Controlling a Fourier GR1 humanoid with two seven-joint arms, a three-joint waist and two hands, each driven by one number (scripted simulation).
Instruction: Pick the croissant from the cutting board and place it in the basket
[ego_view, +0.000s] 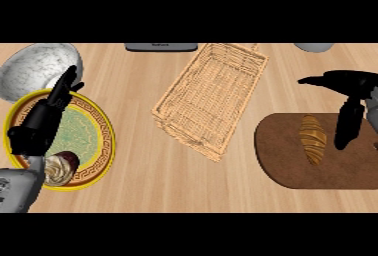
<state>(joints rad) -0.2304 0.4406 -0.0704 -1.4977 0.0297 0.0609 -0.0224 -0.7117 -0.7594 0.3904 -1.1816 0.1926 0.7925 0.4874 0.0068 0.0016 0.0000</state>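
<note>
The croissant (313, 138) lies on the brown cutting board (284, 155) at the right of the frame, long axis running up and down. The board's right end runs out of the frame, so I can't see its full shape.

My right robot hand (350, 117) hangs over the board just right of the croissant, fingers pointing left and relaxed, holding nothing; the thumb points down over the board. Whether a fingertip touches the board I cannot tell. Part of this hand is cut off by the right edge.

The wicker basket (210, 97) sits tilted in the middle of the counter (148, 180), well apart from the board.

My left robot hand (44, 117) rests at the left of the frame, fingers straight and pointing up, covering part of a yellow-rimmed plate (103, 135). A small round brown and cream thing (60, 167) lies on the plate's lower part; I can't make out what it is. A white marbled bowl (33, 70) sits in the upper left, partly behind my fingers. A grey object (161, 46) and a pale one (316, 47) are cut off along the top.
</note>
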